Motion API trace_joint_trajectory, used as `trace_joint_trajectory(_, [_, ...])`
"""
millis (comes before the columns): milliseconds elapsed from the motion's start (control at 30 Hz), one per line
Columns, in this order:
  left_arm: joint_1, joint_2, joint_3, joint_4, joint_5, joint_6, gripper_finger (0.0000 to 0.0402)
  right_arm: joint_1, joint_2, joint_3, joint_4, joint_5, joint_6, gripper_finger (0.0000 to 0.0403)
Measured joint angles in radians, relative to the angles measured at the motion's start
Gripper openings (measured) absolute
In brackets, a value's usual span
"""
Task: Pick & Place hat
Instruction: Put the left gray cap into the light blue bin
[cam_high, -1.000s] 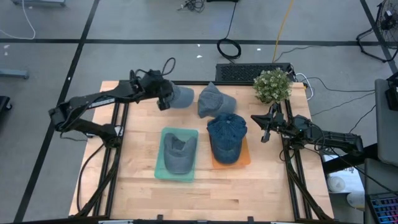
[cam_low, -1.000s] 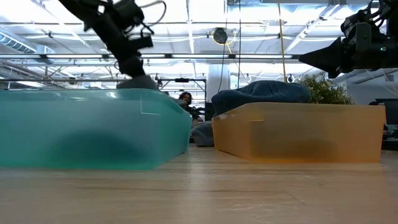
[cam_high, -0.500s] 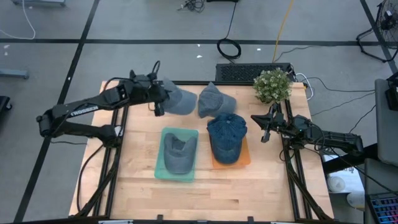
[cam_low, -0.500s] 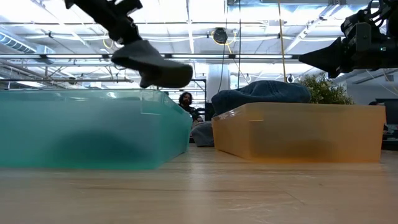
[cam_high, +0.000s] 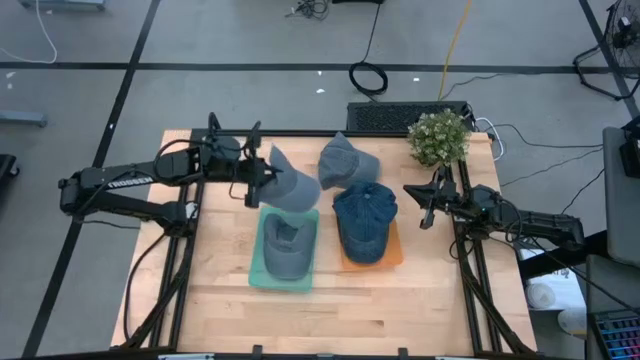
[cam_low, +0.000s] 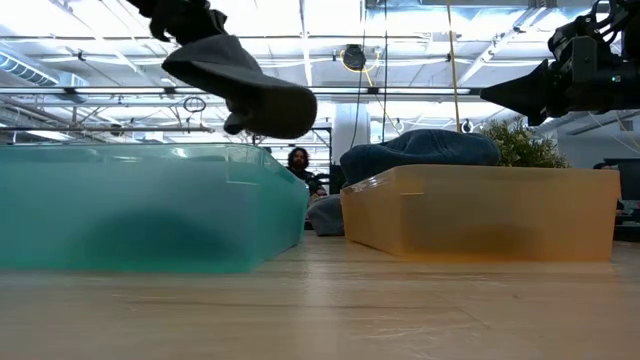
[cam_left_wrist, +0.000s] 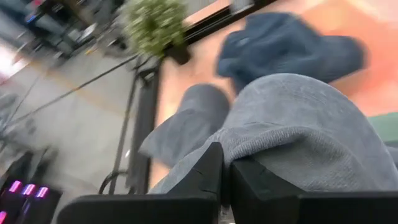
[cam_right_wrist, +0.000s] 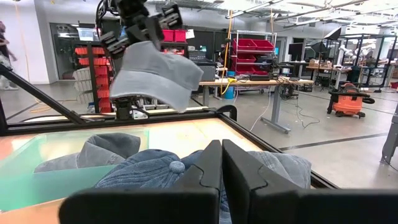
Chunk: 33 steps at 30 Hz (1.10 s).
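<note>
High view showed the left gripper (cam_high: 256, 180) with fingers clenched on a grey hat (cam_high: 288, 186), lifted above the 12 o'clock edge of the green bin (cam_high: 256, 270); the right gripper (cam_high: 424, 205), fingers clenched empty, waited at 3 o'clock of the table (cam_high: 420, 290).

Grey hat (cam_high: 290, 184), teal bin (cam_high: 262, 276), dark blue denim hat (cam_high: 364, 218), orange bin (cam_high: 393, 257).

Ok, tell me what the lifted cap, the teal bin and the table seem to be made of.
Cap, held by the left gripper: soft grey fabric, probably brushed cotton; matte, and it sags.
Teal bin: translucent plastic, faintly glossy; a shape shows through its wall.
Table: pale wood, seemingly butcher block; long plank strips show, satin finish.
</note>
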Motion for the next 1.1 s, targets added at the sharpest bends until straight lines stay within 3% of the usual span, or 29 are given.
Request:
trace_joint_trajectory(233, [-0.062, 0.0, 0.0, -0.036, 0.153, 0.115, 0.0007, 0.0, 0.0, 0.0, 0.0, 0.0, 0.0, 0.0])
trace_joint_trajectory(500, [-0.109, 0.0, 0.0, -0.036, 0.296, 0.112, 0.0022, 0.0, 0.0, 0.0, 0.0, 0.0, 0.0, 0.0])
trace_joint_trajectory(967, [-0.161, 0.012, -0.001, -0.119, 0.912, 0.33, 0.0006, 0.0, 0.0, 0.0, 0.0, 0.0, 0.0, 0.0])
trace_joint_trajectory(1100, [-0.176, 0.041, -0.001, -0.11, 1.012, 0.419, 0.0007, 0.0, 0.0, 0.0, 0.0, 0.0, 0.0, 0.0])
